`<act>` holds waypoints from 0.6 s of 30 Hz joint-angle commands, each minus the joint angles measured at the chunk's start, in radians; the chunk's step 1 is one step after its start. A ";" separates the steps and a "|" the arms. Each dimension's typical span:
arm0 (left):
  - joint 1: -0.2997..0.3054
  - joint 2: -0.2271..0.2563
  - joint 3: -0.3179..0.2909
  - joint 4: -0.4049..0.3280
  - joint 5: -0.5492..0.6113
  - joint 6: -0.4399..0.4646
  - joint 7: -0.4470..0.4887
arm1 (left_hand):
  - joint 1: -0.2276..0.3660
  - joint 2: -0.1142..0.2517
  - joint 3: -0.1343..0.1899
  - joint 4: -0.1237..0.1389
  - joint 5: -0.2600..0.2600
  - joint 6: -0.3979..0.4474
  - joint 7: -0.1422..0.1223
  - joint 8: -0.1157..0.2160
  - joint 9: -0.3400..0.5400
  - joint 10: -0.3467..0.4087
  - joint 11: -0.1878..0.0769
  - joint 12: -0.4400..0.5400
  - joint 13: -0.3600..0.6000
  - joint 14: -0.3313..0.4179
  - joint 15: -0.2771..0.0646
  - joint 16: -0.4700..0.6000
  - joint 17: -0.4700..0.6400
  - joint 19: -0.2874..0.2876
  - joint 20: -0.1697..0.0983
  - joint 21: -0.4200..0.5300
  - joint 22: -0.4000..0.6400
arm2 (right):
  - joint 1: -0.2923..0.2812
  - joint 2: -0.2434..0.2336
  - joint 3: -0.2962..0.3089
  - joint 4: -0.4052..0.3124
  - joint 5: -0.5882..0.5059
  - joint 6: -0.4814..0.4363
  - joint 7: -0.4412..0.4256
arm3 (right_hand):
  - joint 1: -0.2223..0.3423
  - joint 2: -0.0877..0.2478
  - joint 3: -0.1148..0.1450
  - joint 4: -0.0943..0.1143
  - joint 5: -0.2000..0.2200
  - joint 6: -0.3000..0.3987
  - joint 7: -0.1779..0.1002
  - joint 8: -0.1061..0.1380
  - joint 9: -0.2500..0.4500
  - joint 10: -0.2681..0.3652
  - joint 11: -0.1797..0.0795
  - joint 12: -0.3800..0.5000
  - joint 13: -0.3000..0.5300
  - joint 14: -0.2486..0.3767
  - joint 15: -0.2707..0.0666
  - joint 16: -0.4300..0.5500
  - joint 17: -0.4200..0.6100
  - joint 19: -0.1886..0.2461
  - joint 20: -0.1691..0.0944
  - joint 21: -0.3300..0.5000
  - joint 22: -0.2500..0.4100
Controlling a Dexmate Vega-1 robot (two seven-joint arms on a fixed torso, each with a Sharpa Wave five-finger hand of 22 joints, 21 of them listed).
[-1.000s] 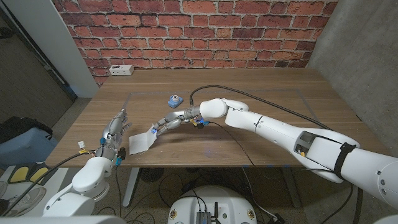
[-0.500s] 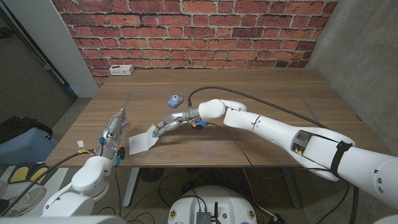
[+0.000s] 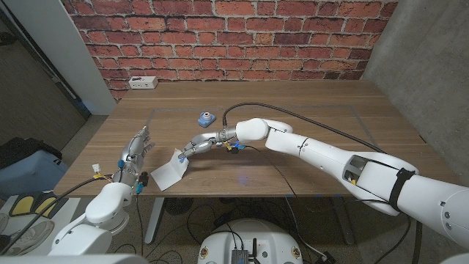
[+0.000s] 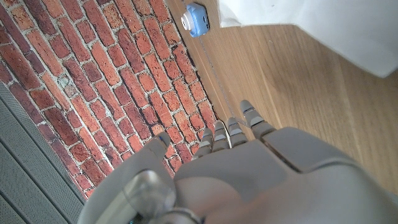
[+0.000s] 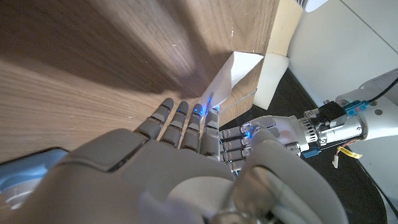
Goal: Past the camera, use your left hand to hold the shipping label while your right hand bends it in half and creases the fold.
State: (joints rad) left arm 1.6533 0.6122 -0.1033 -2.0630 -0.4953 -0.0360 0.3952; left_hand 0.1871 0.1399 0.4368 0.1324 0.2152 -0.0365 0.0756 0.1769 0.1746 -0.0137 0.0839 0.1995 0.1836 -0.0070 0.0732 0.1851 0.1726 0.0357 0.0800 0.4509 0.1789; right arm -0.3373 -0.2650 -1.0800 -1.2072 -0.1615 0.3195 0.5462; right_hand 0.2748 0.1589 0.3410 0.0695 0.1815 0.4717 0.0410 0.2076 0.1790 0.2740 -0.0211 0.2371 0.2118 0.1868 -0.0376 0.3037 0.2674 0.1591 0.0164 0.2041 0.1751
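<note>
A wooden worktop (image 3: 308,110) stands in front of a red brick wall (image 3: 234,37). A white shipping label (image 3: 168,172) lies near the worktop's front edge, toward the robot's left side, with its far right corner raised off the wood. The robot's right arm reaches across from the right, and the right hand (image 3: 196,145) has its fingertips at that raised corner; whether they pinch the paper or only touch it cannot be told. In the right wrist view, the right hand (image 5: 186,134) shows its fingers stretched forward side by side toward the label (image 5: 233,78), whose sheet stands up from the wood in a bent, tent-like shape. The left hand (image 3: 135,154) is just beside the label's left edge, its fingers straight and spread apart, gripping nothing; it does not touch the paper. The left wrist view shows the left hand (image 4: 249,168) with fingers extended over bare wood, the label (image 4: 329,25) apart from them. A small blue and white camera (image 3: 206,117) sits on the worktop past the label, toward the wall. A white power strip (image 3: 141,82) lies at the far left corner. A black cable (image 3: 308,121) curves across the worktop behind the right arm.
</note>
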 commanded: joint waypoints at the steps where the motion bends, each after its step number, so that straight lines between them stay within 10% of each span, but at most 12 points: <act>1: -0.009 0.005 0.006 -0.004 0.003 0.008 0.004 | -0.003 -0.003 0.003 0.000 0.006 -0.004 0.005 0.001 0.001 -0.009 0.003 -0.003 0.001 -0.004 0.004 -0.002 0.002 0.006 -0.002 -0.002 0.006 | -0.031 -0.049 0.040 -0.063 -0.034 -0.024 -0.079 | -0.013 -0.005 -0.001 0.012 0.006 0.016 0.004 0.005 0.002 0.016 0.008 0.006 0.006 0.014 -0.058 0.012 0.007 0.011 0.007 0.006 0.005; 12: -0.021 0.012 0.014 0.000 0.005 0.013 0.002 | -0.005 -0.005 0.002 -0.001 0.006 -0.004 0.006 0.002 0.001 -0.007 0.003 -0.002 0.001 -0.003 0.004 -0.002 0.002 0.007 -0.002 -0.005 0.006 | -0.053 -0.105 0.069 -0.125 -0.037 -0.108 -0.098 | -0.024 -0.018 -0.010 0.017 0.010 0.022 0.015 0.002 0.002 0.028 0.027 0.007 0.007 0.018 -0.048 0.013 0.012 0.003 0.018 0.002 0.005; 15: -0.024 0.013 0.016 -0.001 0.008 0.014 0.006 | -0.005 -0.006 0.002 -0.001 0.006 -0.004 0.005 0.002 0.001 -0.006 0.003 -0.001 0.001 -0.002 0.003 -0.001 0.002 0.007 -0.002 -0.005 0.006 | -0.069 -0.117 0.074 -0.147 -0.032 -0.099 -0.104 | 0.056 0.002 0.030 -0.046 0.021 0.060 -0.020 0.006 0.002 0.061 0.007 0.011 0.008 0.054 -0.067 0.028 0.012 0.003 0.015 0.002 0.005; 18: -0.028 0.015 0.018 -0.003 0.003 0.020 0.003 | -0.005 -0.006 0.001 -0.001 0.006 -0.002 0.004 0.003 0.001 -0.006 0.003 -0.001 0.001 -0.002 0.003 -0.001 0.002 0.008 -0.002 -0.006 0.006 | -0.102 -0.117 0.086 -0.165 -0.031 -0.093 -0.153 | 0.180 0.021 0.090 -0.139 0.007 -0.052 -0.154 -0.030 0.006 0.077 -0.010 0.007 0.011 0.093 -0.074 0.054 0.024 0.019 0.013 0.008 0.006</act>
State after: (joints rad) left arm 1.6364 0.6221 -0.0920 -2.0649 -0.4915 -0.0252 0.3969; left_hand 0.1832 0.1359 0.4368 0.1324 0.2152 -0.0363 0.0754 0.1769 0.1720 -0.0137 0.0840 0.1995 0.1836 -0.0070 0.0732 0.1851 0.1726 0.0390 0.0767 0.4471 0.1789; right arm -0.3836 -0.3474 -1.0229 -1.3097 -0.1918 0.2361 0.4613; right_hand 0.3676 0.1657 0.3886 -0.0070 0.1966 0.4962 -0.0176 0.2001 0.1791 0.3320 -0.0221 0.2372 0.2164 0.2485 -0.0389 0.3365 0.2798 0.1626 0.0307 0.2041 0.1779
